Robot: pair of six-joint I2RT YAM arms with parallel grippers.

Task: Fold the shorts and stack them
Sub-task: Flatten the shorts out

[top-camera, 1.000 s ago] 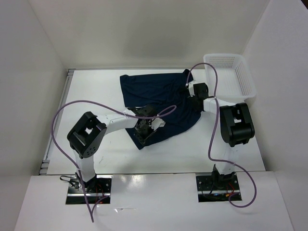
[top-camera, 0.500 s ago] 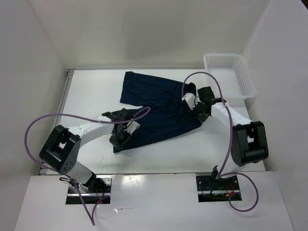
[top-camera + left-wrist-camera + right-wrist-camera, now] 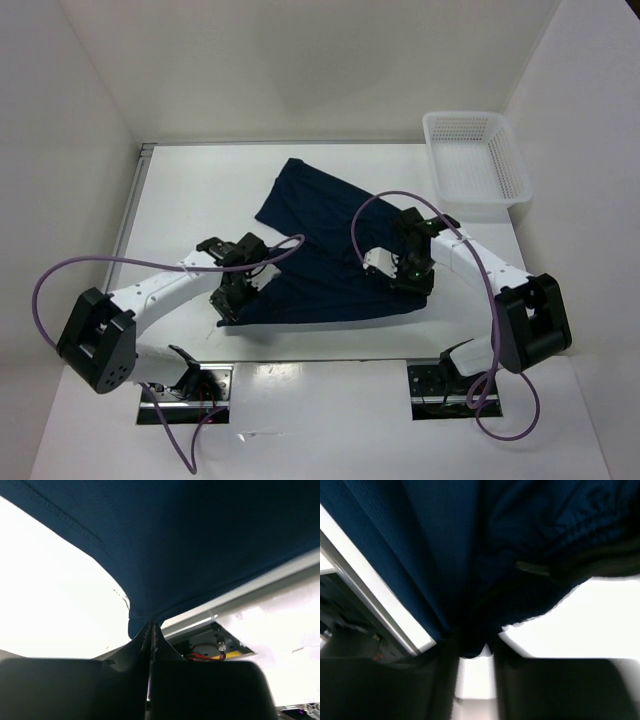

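Shorts (image 3: 320, 215) bury the fingertips of left gripper (image 3: 150, 629) and right gripper (image 3: 472, 647), each clamping fabric

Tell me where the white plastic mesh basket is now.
In the top external view, the white plastic mesh basket sits at the far right corner of the table, apart from the navy shorts spread to its left.

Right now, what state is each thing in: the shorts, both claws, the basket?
shorts: unfolded, spread on the table, gripped at both near corners.
left claw: shut on the shorts' edge.
right claw: shut on bunched fabric of the shorts.
basket: upright at the far right, empty.
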